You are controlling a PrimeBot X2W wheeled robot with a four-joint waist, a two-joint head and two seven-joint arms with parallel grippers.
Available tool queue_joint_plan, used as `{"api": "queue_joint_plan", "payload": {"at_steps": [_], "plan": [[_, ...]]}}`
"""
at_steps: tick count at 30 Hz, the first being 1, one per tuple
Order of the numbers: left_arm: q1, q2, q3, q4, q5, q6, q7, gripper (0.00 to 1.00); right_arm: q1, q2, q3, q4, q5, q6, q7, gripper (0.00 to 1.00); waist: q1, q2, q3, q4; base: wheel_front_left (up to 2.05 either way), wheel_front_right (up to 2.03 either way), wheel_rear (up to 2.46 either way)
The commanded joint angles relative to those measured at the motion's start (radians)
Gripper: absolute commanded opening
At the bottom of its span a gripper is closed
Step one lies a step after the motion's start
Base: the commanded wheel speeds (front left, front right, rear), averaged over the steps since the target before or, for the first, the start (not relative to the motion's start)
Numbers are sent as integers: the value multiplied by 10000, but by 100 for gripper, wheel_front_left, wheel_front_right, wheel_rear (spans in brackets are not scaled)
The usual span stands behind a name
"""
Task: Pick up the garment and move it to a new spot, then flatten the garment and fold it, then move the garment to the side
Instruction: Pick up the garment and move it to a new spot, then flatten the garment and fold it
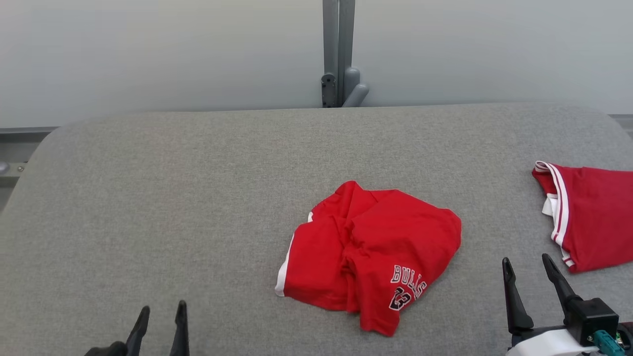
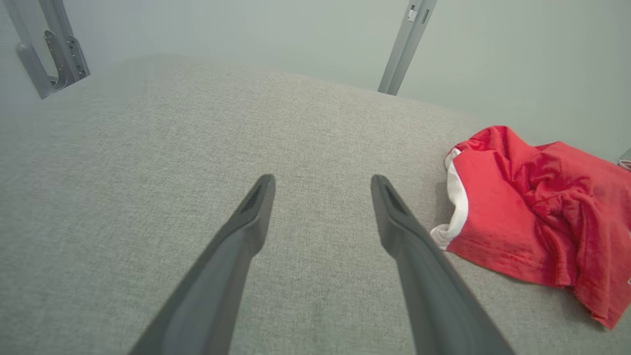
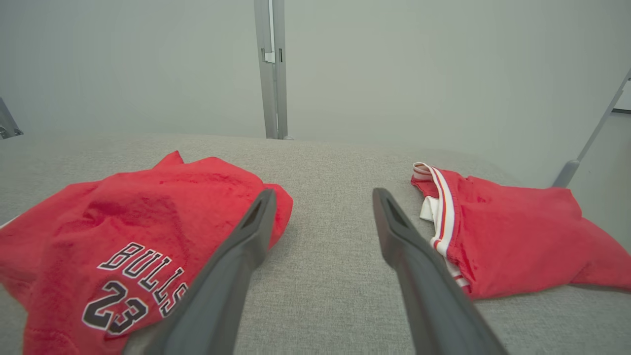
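— Start with the head view. Where's the thing it's meant to fold?

— The red garment (image 1: 376,252) lies crumpled on the grey surface (image 1: 173,198), a little right of centre. A white trim (image 1: 282,274) shows at its left edge, and the lettering (image 1: 406,289) sits near its lower right corner.

— And the hands?

— The left hand (image 1: 163,306) is at the bottom left with its fingers parted and nothing in them, well apart from the garment. The right hand (image 1: 525,258) is at the lower right, also spread and empty. A second red garment (image 1: 593,217) with striped edging lies just beyond it at the right edge. A grey post (image 1: 339,49) stands against the wall behind.

— What about the left wrist view?

— The left hand (image 2: 323,178) is wide open over bare surface (image 2: 148,197). The red garment (image 2: 532,207) is off to the right, and its white trim (image 2: 456,197) is near the right-hand finger. They don't touch.

— And the right wrist view?

— The right hand (image 3: 323,191) is open, with only grey surface (image 3: 325,256) between its fingers. The red garment (image 3: 123,222) lies to the left, with its lettering (image 3: 133,286) reading "BULLS 23", and the left finger crosses in front of it. The second red garment (image 3: 517,231) lies to the right, partly behind the other finger.
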Motion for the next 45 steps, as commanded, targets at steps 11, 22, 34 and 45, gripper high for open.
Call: {"api": "queue_joint_plan", "payload": {"at_steps": [11,22,34,45], "plan": [[1002,-1121,2361,334,1721,-1678,-25,100,166,-28,33,580,-73,-14,-27,100,0,48,-319,458,0,0,0],[725,-1768,2994,567,2507,-2200,-26,100,18,-28,205,701,-18,-14,-27,100,0,48,-272,370,0,0,0],[-339,-1559,1349,938,1474,-2271,267,100,-238,-135,329,709,-15,-14,-27,100,0,48,-28,-135,0,0,0],[-2881,-696,-1982,2533,-1196,-2273,1871,100,-505,-109,550,711,19,-14,-27,100,0,48,550,-886,0,0,0]]}}
